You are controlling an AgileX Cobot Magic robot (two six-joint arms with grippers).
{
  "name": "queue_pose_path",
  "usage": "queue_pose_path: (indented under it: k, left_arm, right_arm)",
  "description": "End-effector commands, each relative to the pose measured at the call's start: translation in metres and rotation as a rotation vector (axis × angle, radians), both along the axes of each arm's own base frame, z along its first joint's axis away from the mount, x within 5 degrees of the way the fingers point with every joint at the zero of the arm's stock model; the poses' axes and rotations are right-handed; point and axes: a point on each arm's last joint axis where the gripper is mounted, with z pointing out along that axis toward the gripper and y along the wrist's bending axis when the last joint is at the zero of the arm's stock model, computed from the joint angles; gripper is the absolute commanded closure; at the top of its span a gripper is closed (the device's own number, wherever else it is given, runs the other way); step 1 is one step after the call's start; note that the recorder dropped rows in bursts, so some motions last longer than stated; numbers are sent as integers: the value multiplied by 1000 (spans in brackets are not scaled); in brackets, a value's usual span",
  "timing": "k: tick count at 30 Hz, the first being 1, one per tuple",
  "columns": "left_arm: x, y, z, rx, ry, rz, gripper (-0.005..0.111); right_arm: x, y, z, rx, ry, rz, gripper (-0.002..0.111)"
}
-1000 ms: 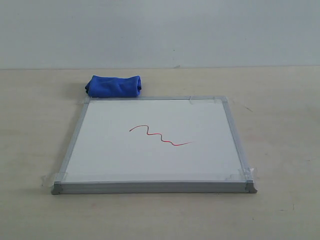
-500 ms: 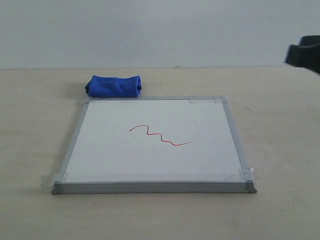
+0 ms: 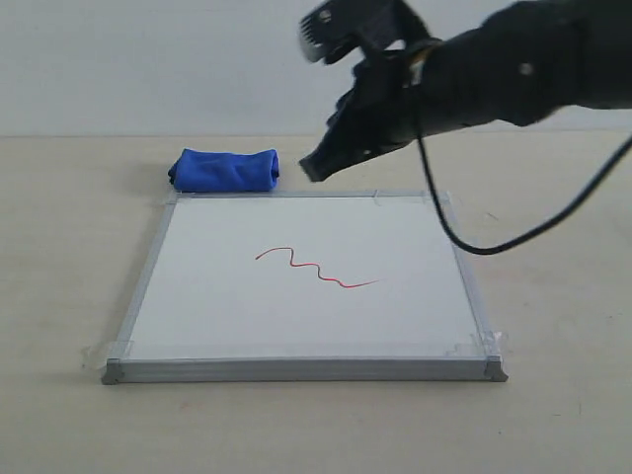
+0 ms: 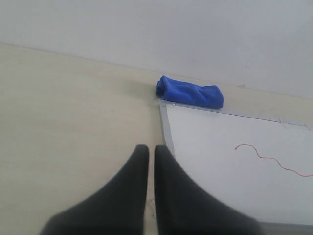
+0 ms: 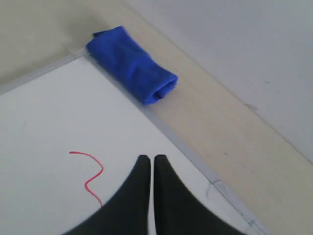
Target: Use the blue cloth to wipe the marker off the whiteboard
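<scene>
Both closed and empty: left gripper (image 4: 147,147) is hanging beside the whiteboard (image 3: 296,321), right gripper (image 3: 308,170) is hovering above it near the blue cloth (image 3: 225,170)

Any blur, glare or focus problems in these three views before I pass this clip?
Exterior view: even, soft light, no glare on the whiteboard; the right gripper is soft-edged, while the blue cloth and marker are crisp. Left wrist view: the left gripper is out of focus at close range. Right wrist view: same, fingers blurred, cloth smeared by motion.

right pincer (image 3: 314,168) now above whiteboard (image 3: 217,306)
</scene>
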Motion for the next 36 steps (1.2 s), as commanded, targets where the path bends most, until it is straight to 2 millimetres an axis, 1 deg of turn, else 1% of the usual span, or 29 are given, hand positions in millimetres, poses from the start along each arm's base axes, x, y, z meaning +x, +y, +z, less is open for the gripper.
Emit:
queue_pose_path:
  k: [1,5,8,11,17,23,25,29,32,36]
  left_arm:
    - [0,0,-1,2,0,3,102]
    - [0,0,-1,2,0,3,102]
    - [0,0,-1,2,0,3,102]
    - [0,0,-1,2,0,3,102]
    - [0,0,-1,2,0,3,102]
    - [0,0,-1,2,0,3,102]
    - [0,0,-1,2,0,3,102]
    - [0,0,-1,2,0,3,102]
    - [0,0,-1,2,0,3,102]
    - [0,0,-1,2,0,3,102]
  right_arm:
    - [12,42,-7,-139,35,155,109]
    - [20,78,-18,-196,63,245,109]
    - [23,98,-27,-260,143,318,109]
    - [32,111,-33,-207,209,316,109]
    - [57,132,-35,-206,203,349,109]
    - [85,151,-42,-50,135,242,109]
    - [90,154,-48,-49,125,242,109]
    - [97,160,-67,-65,172,239,109]
    - [102,162,-81,-18,225,162,109]
    - [109,161,-88,63,235,34,109]
